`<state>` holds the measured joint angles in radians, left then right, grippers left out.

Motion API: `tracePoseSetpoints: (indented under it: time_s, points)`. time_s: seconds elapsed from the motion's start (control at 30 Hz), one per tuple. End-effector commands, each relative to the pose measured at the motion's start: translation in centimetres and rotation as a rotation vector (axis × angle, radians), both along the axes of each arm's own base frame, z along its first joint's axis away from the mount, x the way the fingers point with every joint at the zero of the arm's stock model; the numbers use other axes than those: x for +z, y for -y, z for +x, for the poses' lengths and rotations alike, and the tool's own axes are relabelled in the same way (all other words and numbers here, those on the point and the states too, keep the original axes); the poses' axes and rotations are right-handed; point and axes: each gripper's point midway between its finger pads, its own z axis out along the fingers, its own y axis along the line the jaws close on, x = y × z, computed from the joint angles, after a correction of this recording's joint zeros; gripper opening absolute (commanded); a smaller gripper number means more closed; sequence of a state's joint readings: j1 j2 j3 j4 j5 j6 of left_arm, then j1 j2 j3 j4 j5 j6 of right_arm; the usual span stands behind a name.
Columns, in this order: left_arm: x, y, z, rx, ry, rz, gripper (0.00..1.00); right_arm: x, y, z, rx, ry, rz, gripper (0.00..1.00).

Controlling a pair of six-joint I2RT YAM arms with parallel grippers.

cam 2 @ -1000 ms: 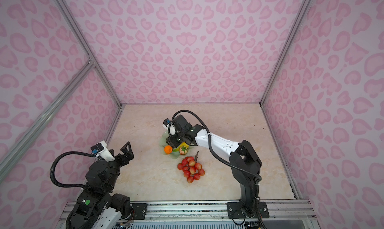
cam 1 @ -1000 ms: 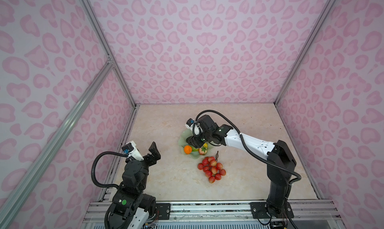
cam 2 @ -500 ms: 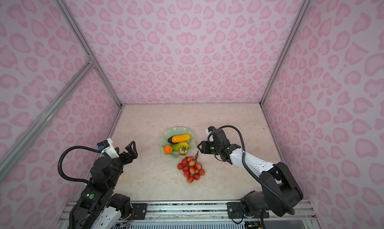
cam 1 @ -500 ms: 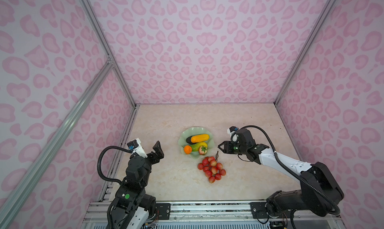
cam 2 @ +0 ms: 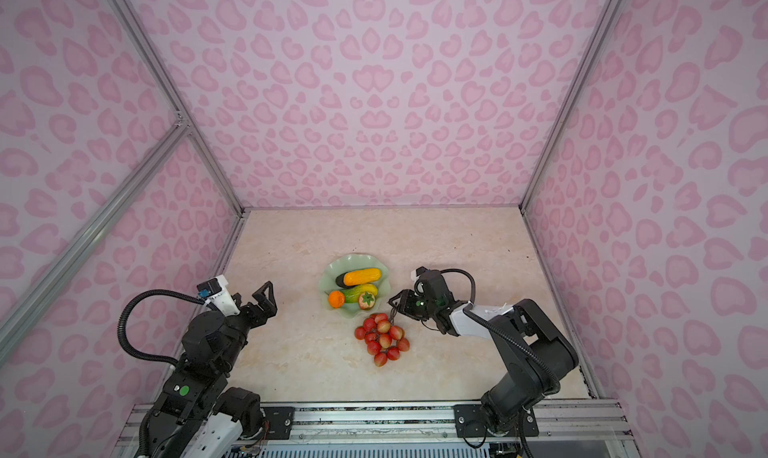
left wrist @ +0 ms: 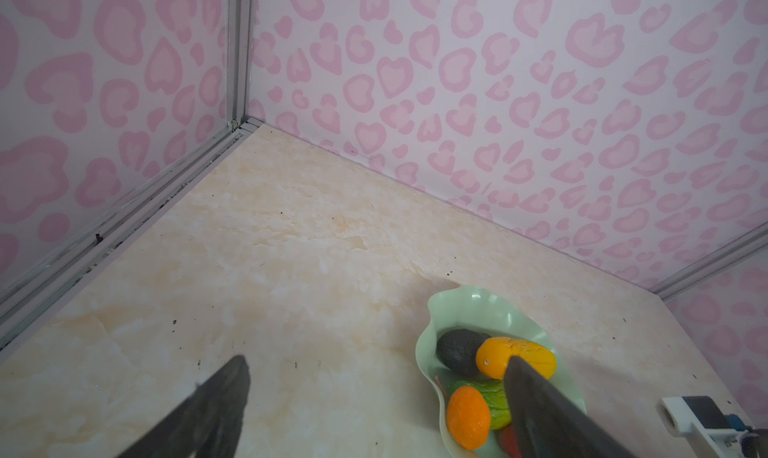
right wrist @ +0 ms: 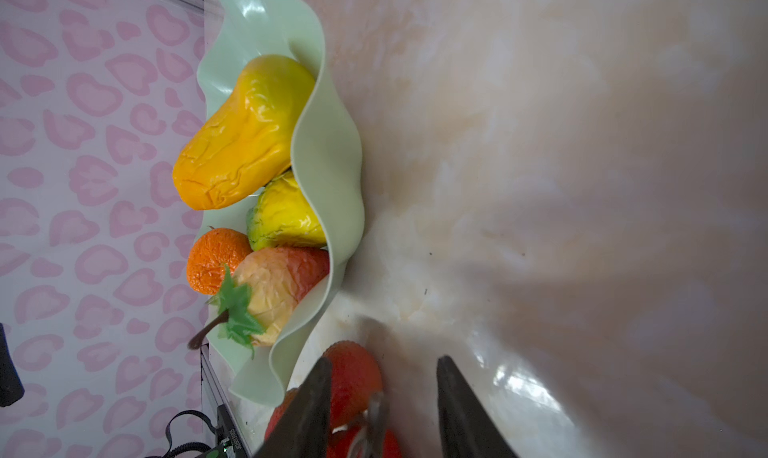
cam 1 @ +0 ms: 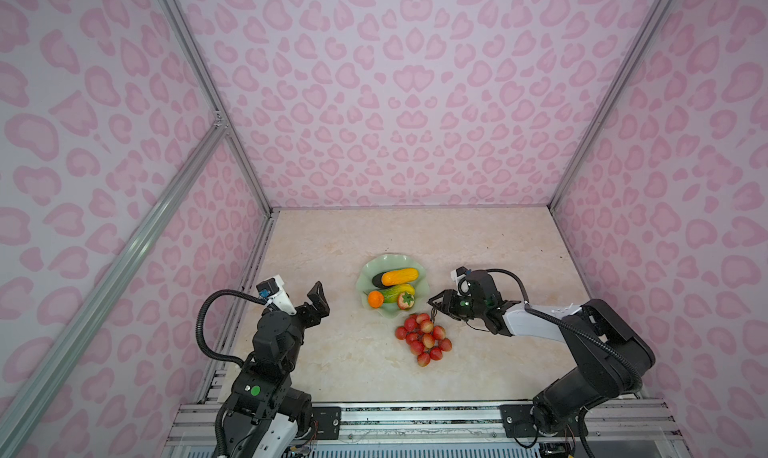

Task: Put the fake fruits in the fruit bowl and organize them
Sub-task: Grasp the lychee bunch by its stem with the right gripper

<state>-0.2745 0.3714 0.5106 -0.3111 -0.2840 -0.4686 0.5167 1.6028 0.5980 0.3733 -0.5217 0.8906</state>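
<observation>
Top views: right gripper (cam 1: 432,302) is now sitting low at the stem end of the red berry bunch (cam 1: 424,337), which is lying on the bench (cam 1: 332,364) just beside the front rim of the fruit bowl (cam 1: 388,262), mid-bench. A second ago that arm was reaching over the bowl, then swinging out right. So the bunch, the only fruit still outside, is looking like the next pick. Left gripper (cam 2: 253,300) is idling near the front-left corner, arm slightly shifted.

Left wrist: jaws standing wide, holding nothing. Avocado (left wrist: 457,350) and small orange (left wrist: 467,416) are lying in the bowl.

Right wrist: jaws standing part-open, straddling the dark stem (right wrist: 376,418), not pinching it yet. Strawberry (right wrist: 278,289) is leaning on the bowl's rim.
</observation>
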Motion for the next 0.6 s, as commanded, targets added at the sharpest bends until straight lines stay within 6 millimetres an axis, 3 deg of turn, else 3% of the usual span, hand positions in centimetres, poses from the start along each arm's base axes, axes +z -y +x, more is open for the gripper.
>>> tracePoseSetpoints:
  time_s: [0.0, 0.37, 0.57]
  points:
    - [1.2, 0.2, 0.3, -0.006, 0.044, -0.015, 0.97, 0.9, -0.8, 0.5, -0.015, 0.022, 0.061, 0.35]
    - [1.1, 0.2, 0.3, -0.007, 0.043, -0.012, 0.96, 1.3, 0.2, 0.4, -0.025, 0.055, -0.007, 0.0]
    - [1.3, 0.3, 0.3, -0.012, 0.051, -0.012, 0.96, 4.1, 2.0, -0.1, -0.014, 0.135, -0.116, 0.0]
